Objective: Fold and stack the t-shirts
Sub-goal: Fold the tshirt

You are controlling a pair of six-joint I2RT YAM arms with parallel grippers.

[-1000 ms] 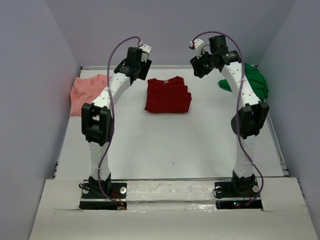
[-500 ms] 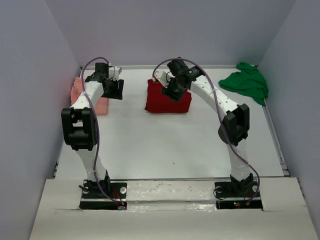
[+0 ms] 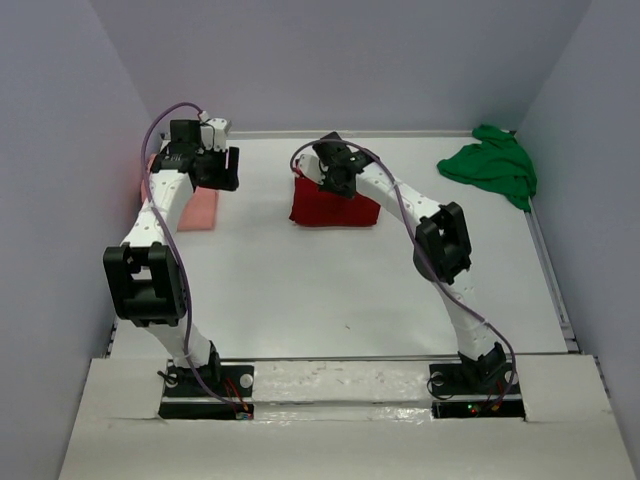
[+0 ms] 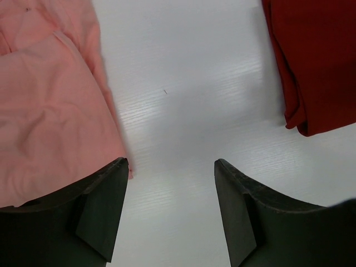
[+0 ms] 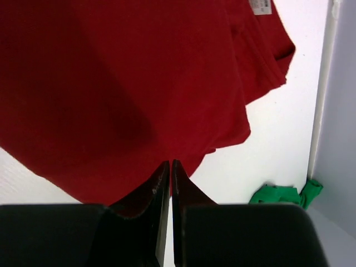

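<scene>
Stacking step: dark red shirt (image 3: 345,210), upper centre.
Your right pincer (image 5: 169,162) is closed at its edge; left pincer (image 4: 169,167) gapes by the salmon-pink shirt (image 3: 200,212), upper left. Check cloth is caught before lifting.

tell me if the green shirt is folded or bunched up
Bunched up, not folded: the green shirt lies as a rumpled heap with uneven edges and loose flaps in the far right corner.
</scene>
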